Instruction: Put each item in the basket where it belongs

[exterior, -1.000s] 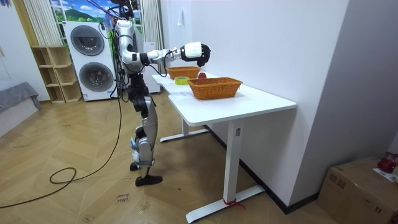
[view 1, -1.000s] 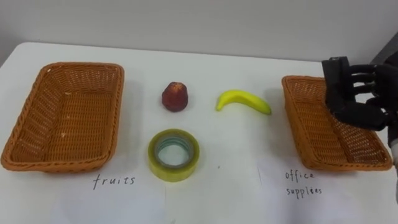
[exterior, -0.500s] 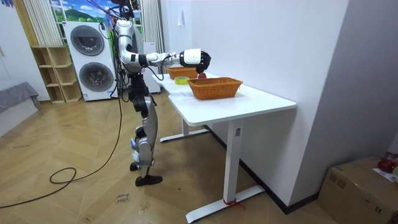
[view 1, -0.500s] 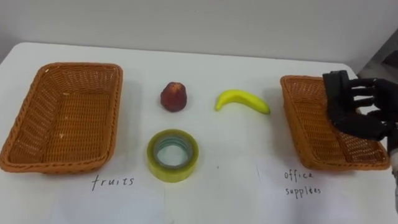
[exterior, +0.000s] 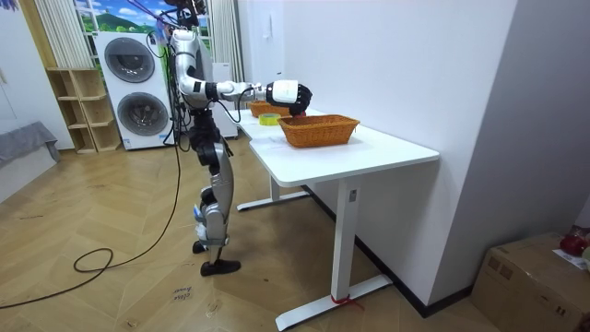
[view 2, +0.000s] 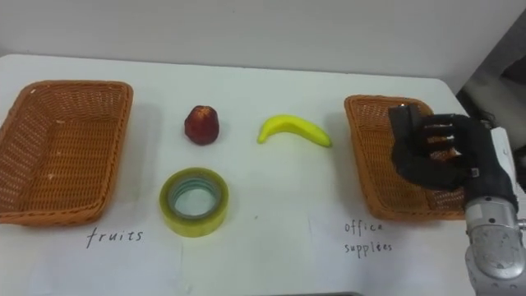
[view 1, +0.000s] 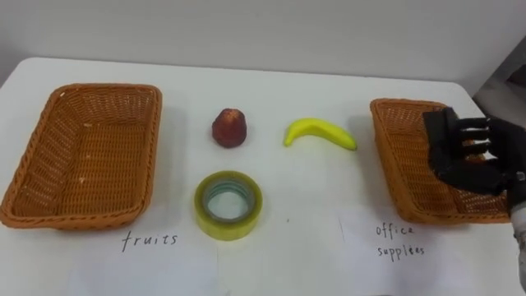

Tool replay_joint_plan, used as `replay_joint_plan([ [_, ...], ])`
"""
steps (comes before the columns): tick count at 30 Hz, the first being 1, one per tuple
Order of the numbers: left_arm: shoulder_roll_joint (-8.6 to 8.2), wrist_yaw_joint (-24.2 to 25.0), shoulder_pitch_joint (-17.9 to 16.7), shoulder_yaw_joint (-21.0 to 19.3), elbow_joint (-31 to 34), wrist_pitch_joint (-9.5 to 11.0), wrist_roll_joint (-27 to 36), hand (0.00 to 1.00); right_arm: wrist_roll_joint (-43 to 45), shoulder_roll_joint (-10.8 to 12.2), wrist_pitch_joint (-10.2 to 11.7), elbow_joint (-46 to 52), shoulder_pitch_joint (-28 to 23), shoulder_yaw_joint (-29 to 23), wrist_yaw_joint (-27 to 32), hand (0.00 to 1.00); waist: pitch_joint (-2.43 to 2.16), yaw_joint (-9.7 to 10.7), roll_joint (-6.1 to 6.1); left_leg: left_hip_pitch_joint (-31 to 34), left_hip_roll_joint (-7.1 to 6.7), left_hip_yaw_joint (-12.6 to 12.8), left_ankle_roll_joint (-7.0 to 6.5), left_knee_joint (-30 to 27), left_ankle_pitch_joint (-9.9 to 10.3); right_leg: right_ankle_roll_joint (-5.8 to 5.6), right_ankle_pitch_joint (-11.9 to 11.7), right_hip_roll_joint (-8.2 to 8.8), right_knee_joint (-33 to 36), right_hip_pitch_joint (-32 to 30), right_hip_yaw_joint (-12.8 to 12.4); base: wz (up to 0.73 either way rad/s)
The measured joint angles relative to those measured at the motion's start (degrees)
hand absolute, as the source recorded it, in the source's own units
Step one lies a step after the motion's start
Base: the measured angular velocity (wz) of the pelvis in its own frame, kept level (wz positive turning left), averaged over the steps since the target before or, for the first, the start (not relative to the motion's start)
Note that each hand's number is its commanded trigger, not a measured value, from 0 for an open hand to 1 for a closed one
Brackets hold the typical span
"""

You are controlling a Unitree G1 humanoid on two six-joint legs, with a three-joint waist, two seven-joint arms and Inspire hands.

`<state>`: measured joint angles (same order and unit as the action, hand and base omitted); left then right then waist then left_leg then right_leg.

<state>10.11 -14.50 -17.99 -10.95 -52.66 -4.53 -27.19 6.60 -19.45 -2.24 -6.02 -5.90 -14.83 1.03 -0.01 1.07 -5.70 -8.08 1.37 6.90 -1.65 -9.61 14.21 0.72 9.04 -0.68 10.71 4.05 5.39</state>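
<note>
Lower than a second ago, the right hand [view 1: 481, 156] has sunk toward the office-supplies basket [view 1: 394, 156] and now hangs just over its inside, near the far right corner. Its fingers are curled round a dark block [view 1: 438, 131], which juts out toward the basket's middle; what kind of item the block is I cannot tell, nor whether it touches the wicker yet.

Left of that basket, on the white table [view 1: 288, 255], the banana [view 1: 319, 132] lies with its ends curving toward the robot. Further left sits a red fruit [view 1: 230, 127], apart from the banana. Nearer the robot, between the two baskets, a yellow tape roll [view 1: 229, 204] lies flat with its hole upward. The fruit basket [view 1: 82, 156] stands at the table's left end with nothing in it. Handwritten labels are on the table in front of each basket.

From the room view, the robot stands upright at the table's long side with its right arm stretched out level over the nearer basket, washing machines [exterior: 134, 83] behind it.
</note>
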Motion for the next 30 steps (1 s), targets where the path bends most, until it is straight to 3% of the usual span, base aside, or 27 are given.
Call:
replay_joint_plan([
  [19,-0.04,1.20,-0.43,-0.04,-0.13,-0.19,0.08,0.00,4.90,0.00,-0.33,-2.57,-0.01,0.00,-0.54,1.00,0.00,0.10,-0.20,-0.19,0.02,0.49,0.00,0.05,0.00,0.00,0.00,0.06,0.00,0.07,0.44,0.00],
  [22,-0.04,1.10,-0.43,-0.02,-0.06,-0.18,0.11,0.00,5.15,0.00,-0.33,-3.00,-0.01,0.02,-0.50,0.47,0.01,0.09,-0.19,-0.26,0.01,0.49,0.00,0.05,0.00,-0.01,0.00,0.09,0.00,0.15,0.51,0.00],
  [23,-0.04,0.97,-0.43,-0.02,-0.06,-0.18,0.11,0.00,5.22,0.00,-0.33,-3.21,-0.01,0.02,-0.43,0.12,0.02,0.09,-0.19,-0.29,0.01,0.49,0.00,0.05,0.00,-0.01,0.00,0.10,0.00,0.19,0.53,0.00],
  [24,-0.03,0.91,-0.43,-0.02,-0.05,-0.18,0.11,0.00,5.24,0.00,-0.33,-3.32,-0.01,0.02,-0.41,0.00,0.02,0.09,-0.20,-0.31,0.01,0.49,0.00,0.05,0.00,-0.01,-0.01,0.11,0.00,0.21,0.54,0.00],
  [30,-0.03,-0.05,-0.33,-0.03,0.01,-0.16,0.08,0.00,5.30,-0.01,-0.33,-4.49,-0.01,0.01,-0.39,0.00,0.14,0.14,-0.13,-0.58,0.02,0.58,0.00,0.08,0.01,-0.01,0.00,0.13,-0.01,0.54,0.68,0.00],
])
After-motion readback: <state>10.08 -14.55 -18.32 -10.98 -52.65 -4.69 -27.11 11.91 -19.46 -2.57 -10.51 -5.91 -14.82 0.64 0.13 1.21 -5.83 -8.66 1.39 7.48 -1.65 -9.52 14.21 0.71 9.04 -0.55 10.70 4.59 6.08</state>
